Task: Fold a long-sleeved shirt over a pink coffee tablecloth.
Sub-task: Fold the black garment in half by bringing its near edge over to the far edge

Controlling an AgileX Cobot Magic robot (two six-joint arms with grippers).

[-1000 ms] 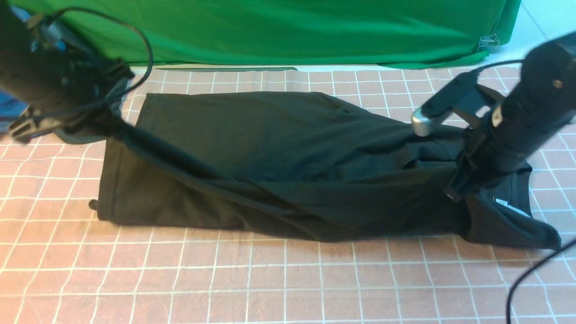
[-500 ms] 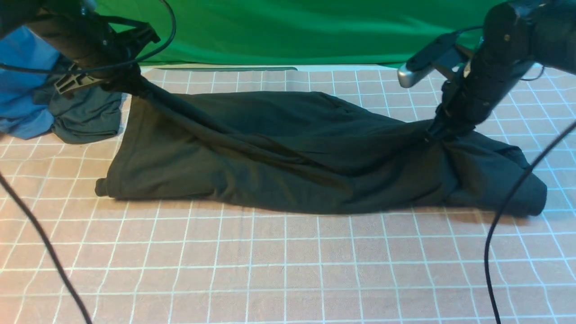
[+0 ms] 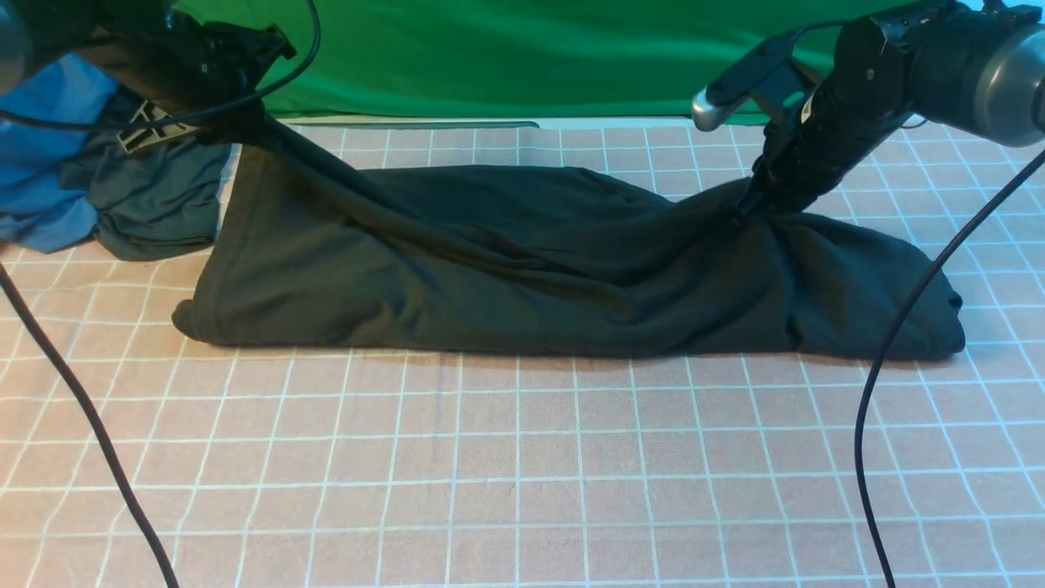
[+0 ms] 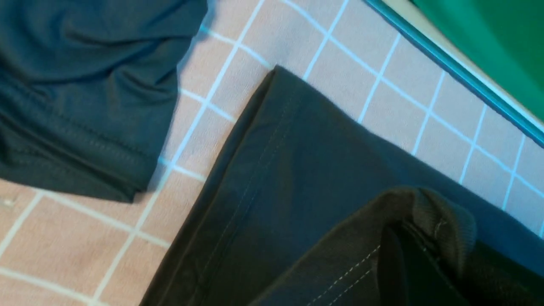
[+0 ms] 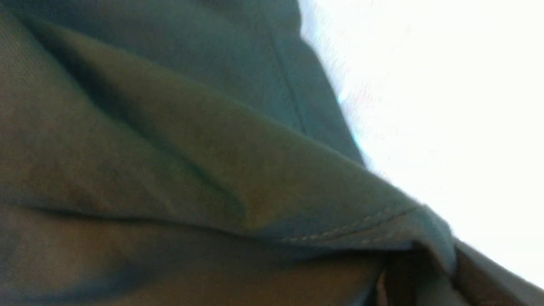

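The black long-sleeved shirt [image 3: 531, 269] lies as a long band across the pink coffee tablecloth [image 3: 522, 457]. My left gripper [image 3: 241, 131] is shut on its edge at the far left corner, holding the fabric above the cloth. My right gripper [image 3: 747, 211] is shut on the shirt's edge at the far right and lifts it into a peak. In the left wrist view a stitched hem and ribbed cuff [image 4: 442, 221] bunch at the jaws, over the flat layer of shirt [image 4: 297, 170]. The right wrist view is filled with shirt fabric [image 5: 191, 170], a stitched fold at the jaws.
A dark grey-green garment [image 3: 155, 204] and a blue garment [image 3: 41, 163] are piled at the far left, close to my left gripper. A green cloth [image 3: 522, 57] hangs behind the table's far edge. Black cables [image 3: 898, 343] trail across the front on both sides.
Both grippers have carried the shirt's near edge up and away toward the far side, over the rest of the shirt. The near fold line has moved back, and the neck label is now covered.
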